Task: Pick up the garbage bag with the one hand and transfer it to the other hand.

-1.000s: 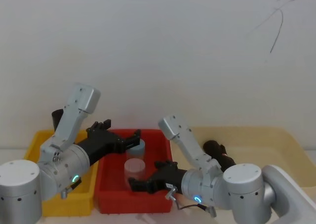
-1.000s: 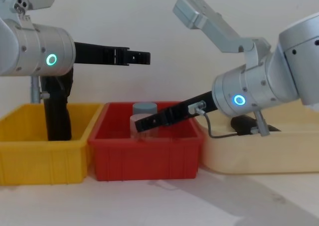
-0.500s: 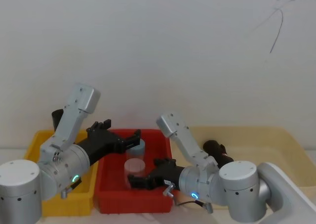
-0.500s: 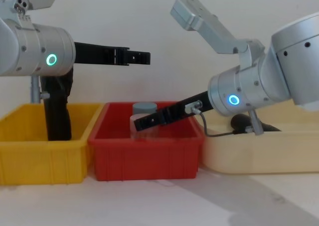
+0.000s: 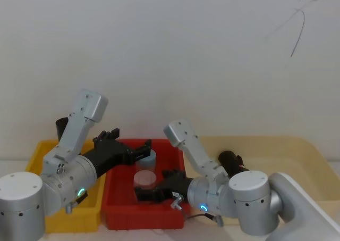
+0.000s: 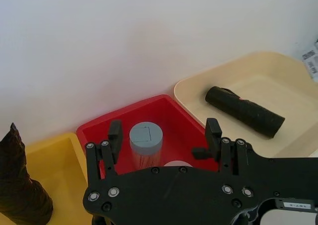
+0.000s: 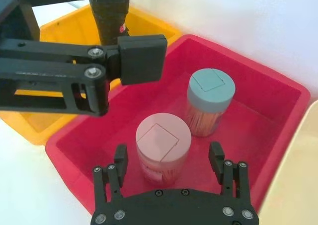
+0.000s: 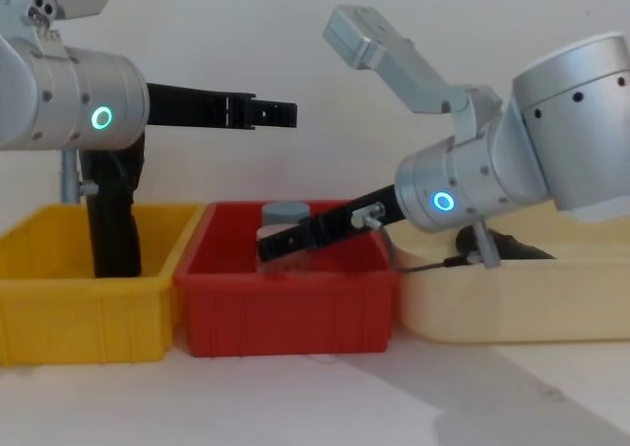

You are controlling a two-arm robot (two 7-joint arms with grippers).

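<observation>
Right gripper [image 7: 169,158] spread open, low inside the red bin [image 7: 258,135] just before the pink-lidded jar [image 7: 163,144]; left gripper [image 6: 164,138] also open, held above the same bin; garbage bag [image 6: 244,111] lies flat in the cream tray [image 6: 293,81] — long axis diagonal across the tray floor, untouched.

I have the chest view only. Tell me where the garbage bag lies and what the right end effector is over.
Observer: The garbage bag lies on its side in the cream tray, with nothing gripping it.
Operator: Now the right end effector.
Observer: The right end effector is open, just in front of the pink-lidded jar in the red bin.
Operator: Report the left one.
Observer: The left end effector is open, over the grey-lidded jar.
</observation>
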